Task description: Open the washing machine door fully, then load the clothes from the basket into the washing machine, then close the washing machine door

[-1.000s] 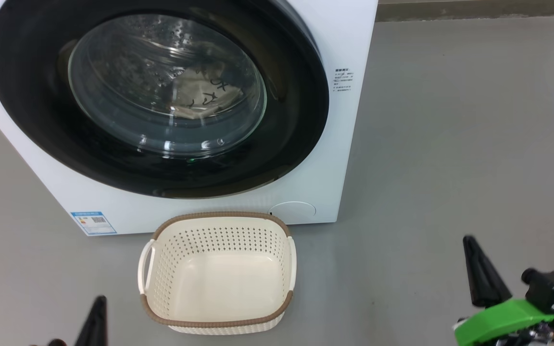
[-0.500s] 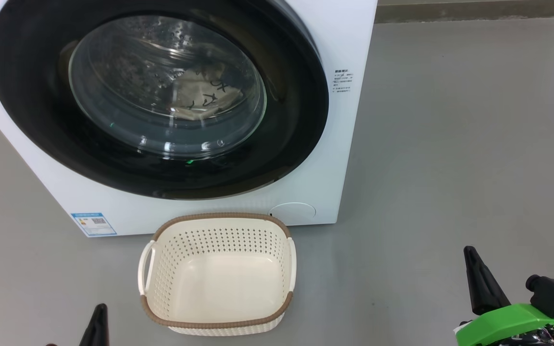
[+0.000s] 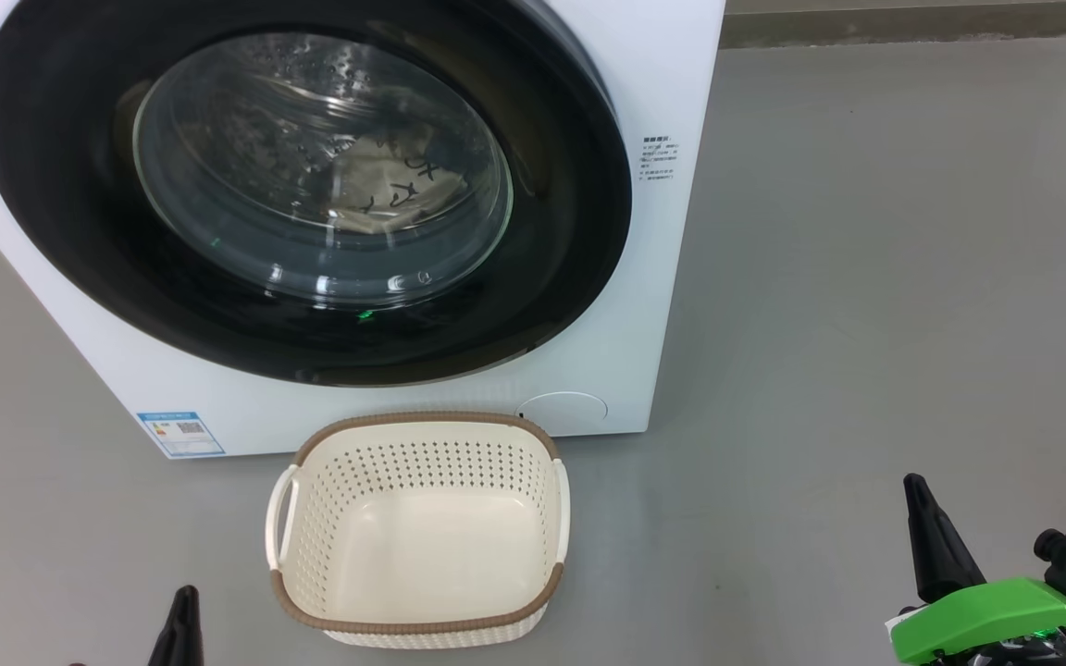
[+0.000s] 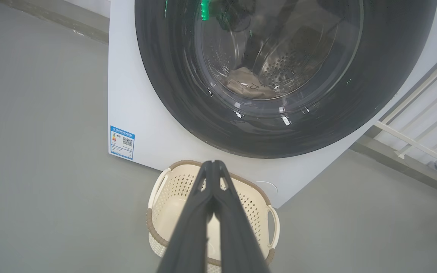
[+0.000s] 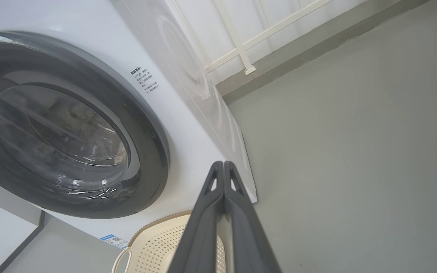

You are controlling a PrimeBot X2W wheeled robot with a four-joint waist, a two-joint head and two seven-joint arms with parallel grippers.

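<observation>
The white washing machine (image 3: 672, 277) stands at the back with its black-rimmed round door (image 3: 579, 213) closed flat against the front. Through the glass I see the clothes (image 3: 385, 190), cream cloth with black marks, lying inside the drum; they show in the left wrist view too, clothes (image 4: 247, 85). The cream basket (image 3: 417, 624) sits empty on the floor just before the machine. My left gripper (image 3: 184, 601) is low at the bottom left, shut, fingertips together (image 4: 212, 163). My right gripper (image 3: 914, 490) is at the lower right, shut with nothing in it, tips touching (image 5: 223, 163).
Grey floor (image 3: 866, 277) stretches wide to the right of the machine. A wall base strip (image 3: 912, 18) runs along the back. A white railing (image 5: 249, 57) stands behind the machine. A blue label sticker (image 3: 179, 433) marks the machine's lower left front.
Both grippers have sunk a little lower and the right one has drifted slightly right. Door, basket and clothes have stayed put.
</observation>
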